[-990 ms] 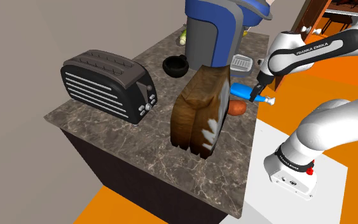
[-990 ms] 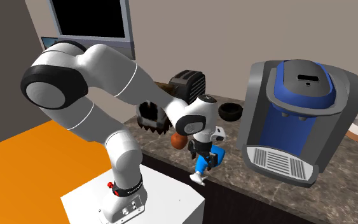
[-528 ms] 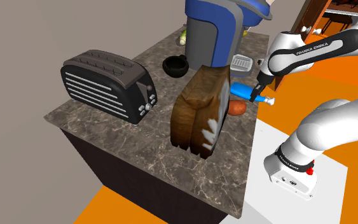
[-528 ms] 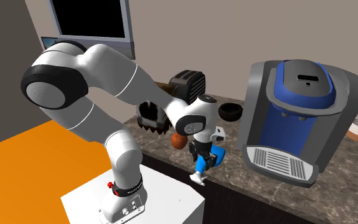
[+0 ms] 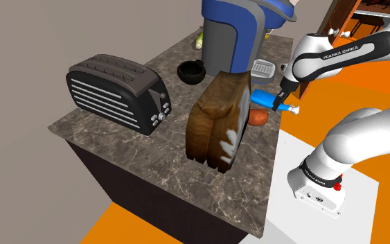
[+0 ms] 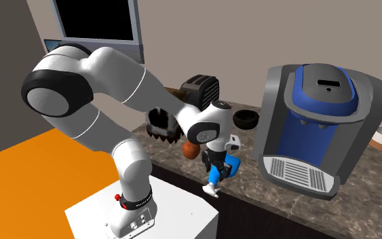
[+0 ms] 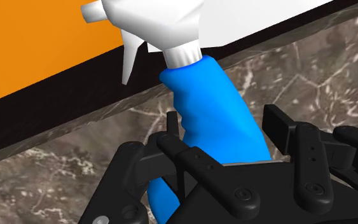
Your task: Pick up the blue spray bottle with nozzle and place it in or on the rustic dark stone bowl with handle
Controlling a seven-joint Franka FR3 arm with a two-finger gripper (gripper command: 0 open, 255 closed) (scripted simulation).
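Blue spray bottle [image 5: 261, 96] with white trigger nozzle [image 7: 152, 25]: right of centre in the shoulder view, not yet gripped, its body between the black jaws, which stand open around it in the wrist view. The nozzle end juts past the edge of the dark marbled tabletop [image 5: 158, 163]. Whether the bottle touches the tabletop cannot be told.
Dark bowl with handle [image 5: 191, 71]: upper centre of the shoulder view, on the tabletop beside the blue and grey coffee machine [image 6: 315, 125], well apart from the bottle.
Black toaster [image 5: 117, 93]: left of frame.
Brown block [image 5: 217, 121]: centre, between toaster and bottle.
Reddish round item [image 5: 258, 118]: just below the bottle.
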